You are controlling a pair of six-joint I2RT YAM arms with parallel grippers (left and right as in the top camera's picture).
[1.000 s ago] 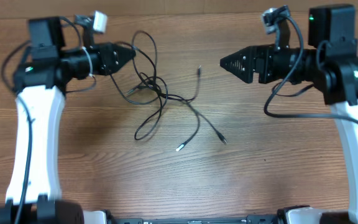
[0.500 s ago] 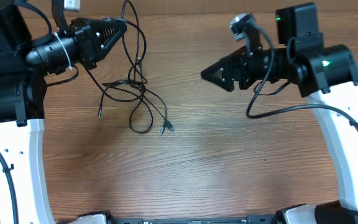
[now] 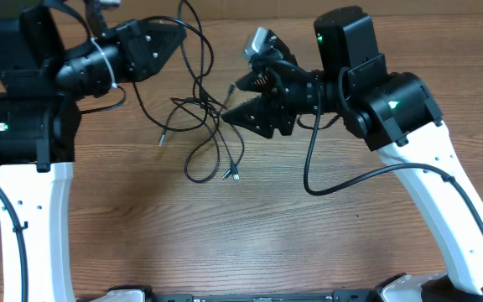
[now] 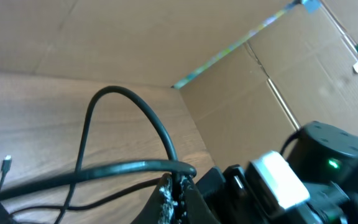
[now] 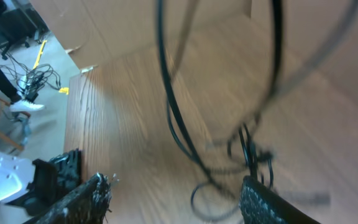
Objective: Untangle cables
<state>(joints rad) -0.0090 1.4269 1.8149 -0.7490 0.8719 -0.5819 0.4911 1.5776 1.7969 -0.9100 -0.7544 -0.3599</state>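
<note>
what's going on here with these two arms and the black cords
The left gripper is shut on the cables and holds the tangle by its upper strands, with loops and plug ends trailing down over the table. The right gripper, jaws open, is at the tangle from the right, not yet clamped on any strand.

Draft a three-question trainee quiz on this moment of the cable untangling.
1. True or false: the left gripper is shut on the cables.
2. The right gripper has its jaws: A) shut on a plug, B) open, C) out of view.
3. Fill in: the cables are coloured ____.
Key: 1 true; 2 B; 3 black.
</note>
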